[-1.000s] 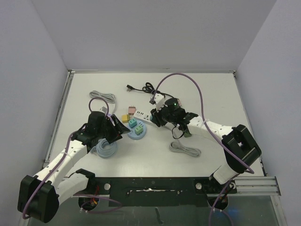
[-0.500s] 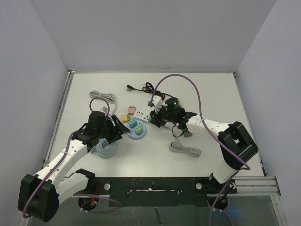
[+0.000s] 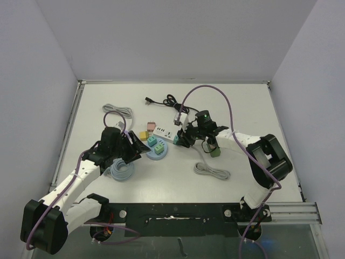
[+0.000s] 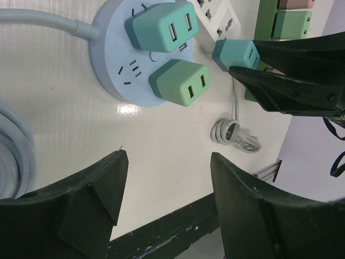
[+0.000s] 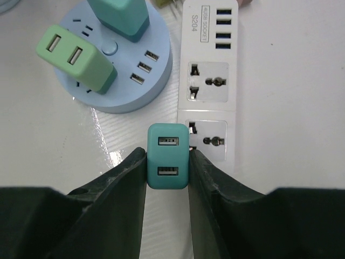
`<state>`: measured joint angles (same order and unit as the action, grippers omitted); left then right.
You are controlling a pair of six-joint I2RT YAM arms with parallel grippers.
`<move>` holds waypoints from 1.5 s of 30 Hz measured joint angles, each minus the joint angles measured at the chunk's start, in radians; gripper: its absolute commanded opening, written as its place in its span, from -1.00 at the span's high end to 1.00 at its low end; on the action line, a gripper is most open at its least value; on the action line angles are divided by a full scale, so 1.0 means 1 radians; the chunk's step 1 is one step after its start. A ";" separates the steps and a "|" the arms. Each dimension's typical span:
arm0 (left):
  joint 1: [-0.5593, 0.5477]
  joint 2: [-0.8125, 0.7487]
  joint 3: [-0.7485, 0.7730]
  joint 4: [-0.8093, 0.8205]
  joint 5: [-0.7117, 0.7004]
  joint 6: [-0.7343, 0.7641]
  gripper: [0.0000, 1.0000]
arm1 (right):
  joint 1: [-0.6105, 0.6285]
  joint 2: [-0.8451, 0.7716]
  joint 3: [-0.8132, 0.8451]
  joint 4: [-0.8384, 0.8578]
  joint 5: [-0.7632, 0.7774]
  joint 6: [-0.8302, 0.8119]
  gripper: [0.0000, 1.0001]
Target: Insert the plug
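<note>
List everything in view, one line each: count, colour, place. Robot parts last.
Hub: 1, pale blue, round, mid-table.
Hub plugs: 2, teal and green, plugged into the hub.
Strip: 1, white, right of the hub.
Held plug: 1, teal, in the right gripper, at the strip's edge.
Blocks: 2, yellow and pink, behind the hub.
Green block: 1, beside the right arm.
Grey cables: 2, one far left, one near right.
Black cable: 1, far middle.
Cord coil: 1, pale blue, near left.
Table: 1, white.
Left gripper: black, open, near the hub.
Right gripper: black, shut on the held plug.
</note>
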<state>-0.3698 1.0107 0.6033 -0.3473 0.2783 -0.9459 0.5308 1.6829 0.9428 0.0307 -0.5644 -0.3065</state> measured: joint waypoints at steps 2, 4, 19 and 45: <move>0.000 0.000 0.000 0.000 0.003 0.000 -0.23 | 0.001 0.021 0.000 0.004 -0.009 -0.006 1.00; 0.000 0.000 0.000 0.000 0.004 0.000 -0.23 | 0.001 0.021 0.000 0.007 -0.004 -0.010 1.00; 0.001 0.000 0.000 0.000 0.006 0.008 -0.23 | -0.014 -0.070 0.002 0.053 -0.046 0.011 1.00; 0.006 -0.001 0.000 0.004 0.006 0.008 -0.23 | -0.005 0.082 0.054 0.039 0.011 -0.039 1.00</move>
<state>-0.3634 1.0100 0.6033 -0.3431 0.2840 -0.9382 0.5259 1.7653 0.9966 0.0696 -0.5529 -0.3454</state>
